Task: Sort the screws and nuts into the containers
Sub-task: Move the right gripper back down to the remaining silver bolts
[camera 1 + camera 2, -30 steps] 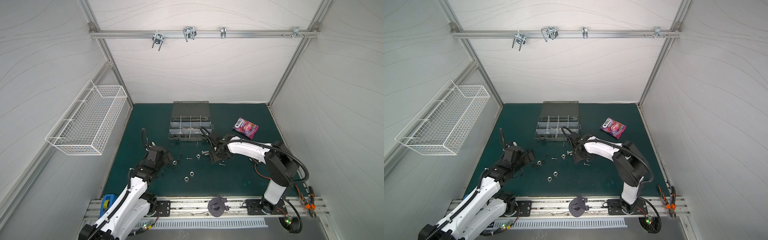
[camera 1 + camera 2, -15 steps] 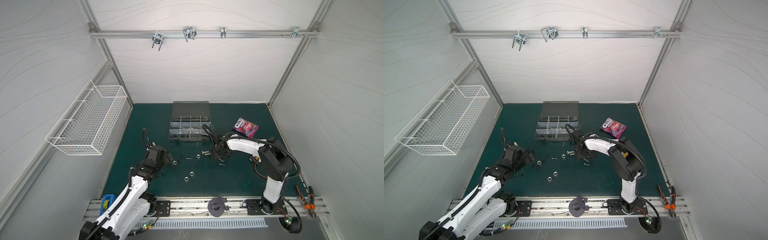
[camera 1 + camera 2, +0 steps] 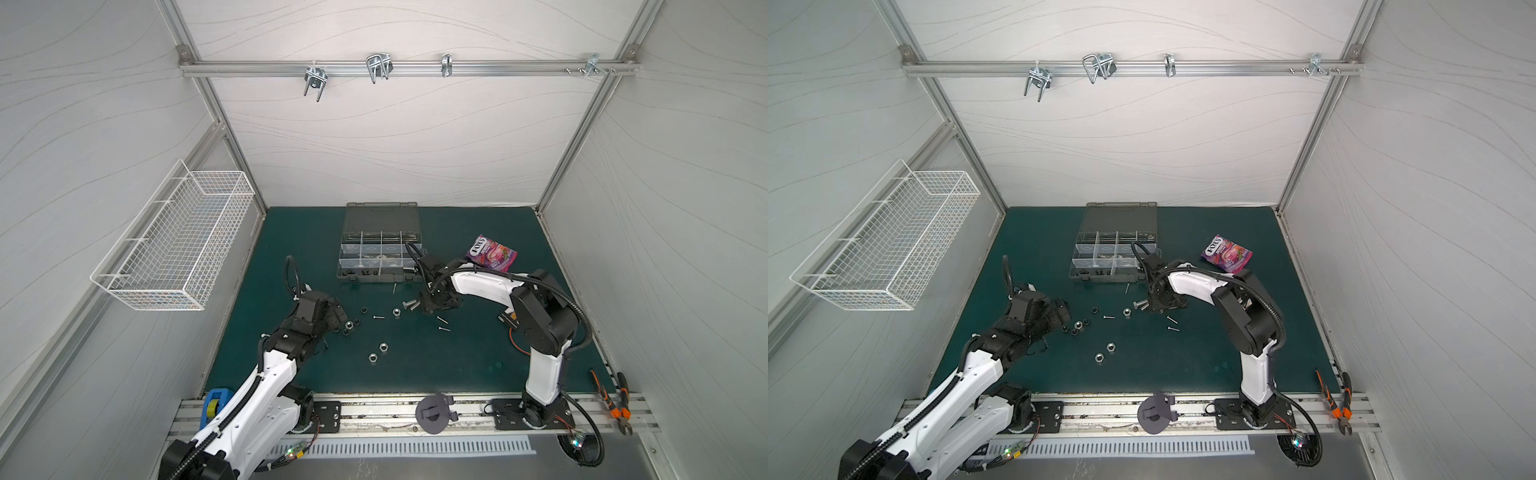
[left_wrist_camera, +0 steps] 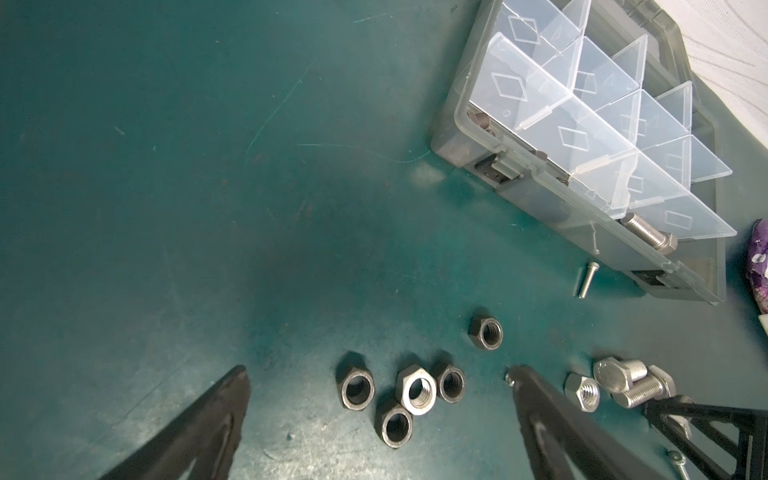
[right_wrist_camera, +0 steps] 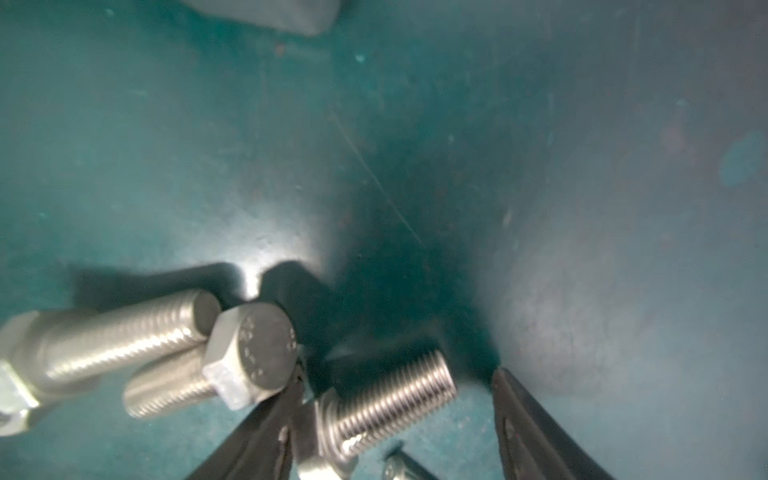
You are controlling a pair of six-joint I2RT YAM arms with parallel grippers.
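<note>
- A dark green tabletop (image 3: 457, 365), scratched and scuffed, lies inside a booth of white walls (image 3: 374, 145).
- The grey organizer case (image 3: 380, 216) stands open at the far side, and its containers (image 3: 372, 249) hold a few pieces.
- Loose nuts (image 4: 415, 388) and screws (image 4: 631, 392) lie on the tabletop in front of the case.
- The left fingers (image 4: 199, 428) stand wide apart above a cluster of nuts and hold nothing.
- The right fingers (image 5: 528, 432) are apart, low on the tabletop. One silver bolt (image 5: 386, 399) lies between them, not clamped.
- A white wire basket (image 3: 174, 237) hangs on a side wall.

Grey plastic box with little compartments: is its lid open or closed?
Open: the grey plastic organizer case has its hinged lid lying flat behind it, compartments uncovered.
</note>
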